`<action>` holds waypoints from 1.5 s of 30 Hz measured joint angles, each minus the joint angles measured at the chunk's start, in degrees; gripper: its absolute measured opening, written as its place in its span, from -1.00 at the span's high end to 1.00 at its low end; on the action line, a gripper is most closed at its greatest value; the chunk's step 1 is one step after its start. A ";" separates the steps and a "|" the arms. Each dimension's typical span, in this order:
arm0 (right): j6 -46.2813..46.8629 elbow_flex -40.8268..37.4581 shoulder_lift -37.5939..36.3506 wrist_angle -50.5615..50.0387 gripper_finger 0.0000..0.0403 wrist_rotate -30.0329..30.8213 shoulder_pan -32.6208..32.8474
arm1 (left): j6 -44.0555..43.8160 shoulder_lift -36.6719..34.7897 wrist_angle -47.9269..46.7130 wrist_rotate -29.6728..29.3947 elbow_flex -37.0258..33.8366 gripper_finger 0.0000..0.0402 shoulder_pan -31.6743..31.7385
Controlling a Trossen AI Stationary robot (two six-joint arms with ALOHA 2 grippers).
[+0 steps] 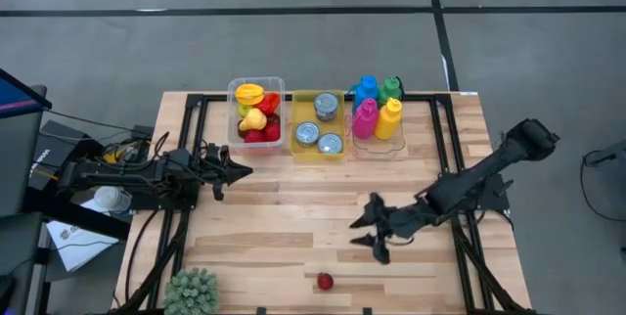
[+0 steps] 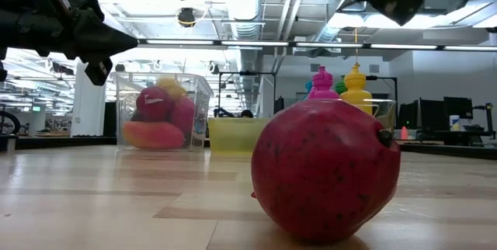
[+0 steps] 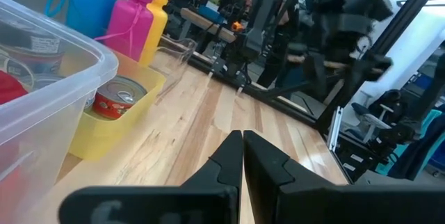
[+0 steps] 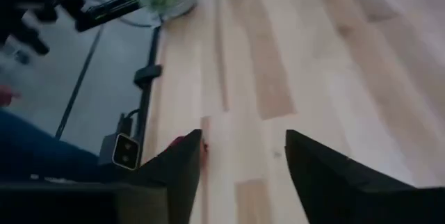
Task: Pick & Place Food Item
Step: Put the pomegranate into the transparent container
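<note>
A small red round fruit (image 1: 325,281) rests on the wooden table near its front edge; it fills the low view (image 2: 322,172). My right gripper (image 1: 370,229) hangs open above the table, a little beyond and to the right of the fruit, slanting down, with nothing between its fingers (image 4: 243,158). A sliver of red (image 4: 178,141) shows beside one of its fingers. My left gripper (image 1: 238,169) waits shut at the table's left, pointing level toward the right (image 3: 242,156); it appears at the low view's top left (image 2: 101,40).
Along the far edge stand a clear bin of red and yellow fruit (image 1: 256,112), a yellow bin of cans (image 1: 319,124) and a clear bin of coloured bottles (image 1: 377,114). A small green plant (image 1: 191,291) sits at the front left corner.
</note>
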 joint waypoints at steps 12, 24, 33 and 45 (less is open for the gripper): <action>-8.95 8.06 18.54 11.09 -0.76 -1.97 0.93 | 0.00 0.98 0.55 0.00 0.00 0.99 0.00; -15.12 25.43 39.08 4.57 -0.91 -8.73 2.98 | 0.00 1.20 1.29 0.00 0.00 0.99 0.00; -11.62 29.35 47.13 3.24 -0.83 -8.64 3.12 | 0.00 1.20 1.81 0.00 0.00 0.99 0.00; -9.43 29.48 47.44 1.51 -0.22 -5.73 4.27 | 0.00 1.20 1.84 0.00 0.00 0.99 0.00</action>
